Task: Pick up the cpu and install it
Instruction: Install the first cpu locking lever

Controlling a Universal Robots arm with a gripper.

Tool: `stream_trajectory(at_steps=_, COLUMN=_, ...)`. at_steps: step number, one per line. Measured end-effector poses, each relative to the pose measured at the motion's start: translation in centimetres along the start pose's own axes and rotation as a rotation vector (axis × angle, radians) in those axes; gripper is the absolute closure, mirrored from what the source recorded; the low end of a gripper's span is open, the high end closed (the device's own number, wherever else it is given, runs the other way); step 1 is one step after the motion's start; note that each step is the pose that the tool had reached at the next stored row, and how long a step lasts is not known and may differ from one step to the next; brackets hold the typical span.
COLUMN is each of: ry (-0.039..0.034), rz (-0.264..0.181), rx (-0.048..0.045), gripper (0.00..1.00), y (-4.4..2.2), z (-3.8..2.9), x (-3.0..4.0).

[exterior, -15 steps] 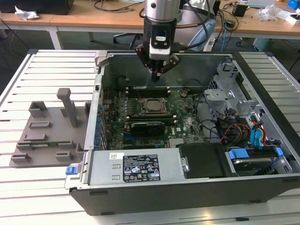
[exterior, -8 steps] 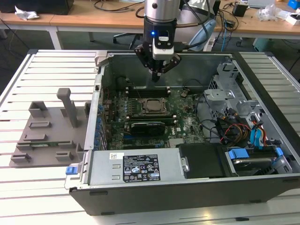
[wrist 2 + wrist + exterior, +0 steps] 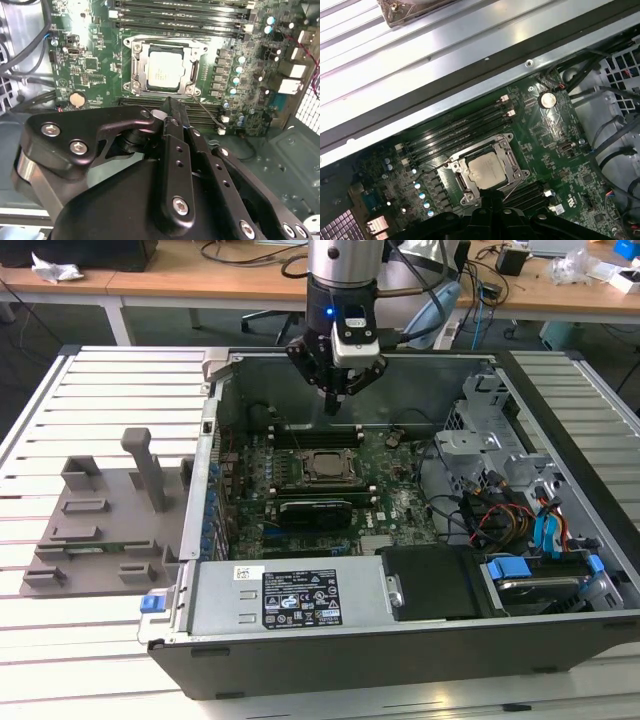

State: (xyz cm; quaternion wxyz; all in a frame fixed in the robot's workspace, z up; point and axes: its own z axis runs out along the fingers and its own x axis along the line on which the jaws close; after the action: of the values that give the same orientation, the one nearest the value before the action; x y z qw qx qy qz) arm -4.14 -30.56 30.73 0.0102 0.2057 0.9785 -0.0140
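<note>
The cpu (image 3: 162, 71) lies flat inside the socket frame (image 3: 137, 65) on the motherboard (image 3: 95, 65), its pale metal top showing squarely within the opening in both wrist views (image 3: 485, 170). In the exterior view the socket (image 3: 322, 466) sits near the middle of the open computer case (image 3: 215, 420), and the gripper (image 3: 334, 405) hangs above it, toward twelve o'clock from the socket and clear of the board. The fingers (image 3: 172, 117) are pressed together to a narrow tip with nothing between them; the tip points down just short of the socket's near edge and touches neither chip nor frame. Judged from this, the picking up and the placing appear done: the chip is seated in its recess rather than carried. What cannot be confirmed is whether the seating is complete, since the wire retaining lever (image 3: 207, 110) appears to stand off beside the frame rather than tucked down, so the socket may not yet be locked. The grey fixture (image 3: 100, 525) at nine o'clock of the case, on the slatted table (image 3: 40, 440), carries no chip that can be seen.
</note>
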Motion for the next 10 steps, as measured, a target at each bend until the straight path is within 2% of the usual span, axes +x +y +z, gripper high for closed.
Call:
stream_trajectory(at_steps=5, ry=-0.0012, rz=-0.055, rx=-0.0014, gripper=0.89, y=0.00, z=0.00, x=0.00)
stream_trajectory(at_steps=10, ry=-0.0033, rz=-0.140, rx=-0.0036, gripper=0.89, y=0.00, z=0.00, x=0.00)
